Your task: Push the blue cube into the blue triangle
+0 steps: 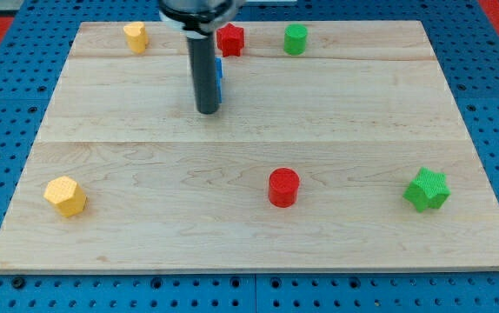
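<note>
- Nearest to us, along the view's bottom, we see a yellow hexagonal block (pixel 65 196) at the left, a red cylinder (pixel 283 187) in the middle and a green star block (pixel 428 189) at the right, all well apart on the wooden board (pixel 145 235).
- In the middle depth, our rod comes down and my tip (pixel 207 111) rests on the board. We have no claw, only this rod, so nothing opens or closes.
- Just behind the rod, a small piece of blue block (pixel 219 74) shows at its right edge. We cannot tell if it is the cube or the triangle, or both.
- We judge the blue block light, stiff and easy to slide or spin, so we would push at the middle of a flat face.
- Farthest, at the view's top, stand a yellow block (pixel 136 36), a red star block (pixel 229 39) and a green cylinder (pixel 296 39).
</note>
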### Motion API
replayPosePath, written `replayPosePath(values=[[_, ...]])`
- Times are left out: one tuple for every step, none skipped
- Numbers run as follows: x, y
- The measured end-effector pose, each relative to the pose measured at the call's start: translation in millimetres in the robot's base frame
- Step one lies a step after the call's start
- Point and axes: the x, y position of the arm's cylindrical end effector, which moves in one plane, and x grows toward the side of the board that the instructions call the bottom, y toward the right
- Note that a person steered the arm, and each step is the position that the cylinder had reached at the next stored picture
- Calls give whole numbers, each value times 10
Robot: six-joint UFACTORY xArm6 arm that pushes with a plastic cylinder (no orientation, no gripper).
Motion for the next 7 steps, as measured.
replayPosePath(values=[[-180, 0], [-240, 40], [-233, 95], [-142, 82], [-35, -205], [-338, -448], [-466, -319]])
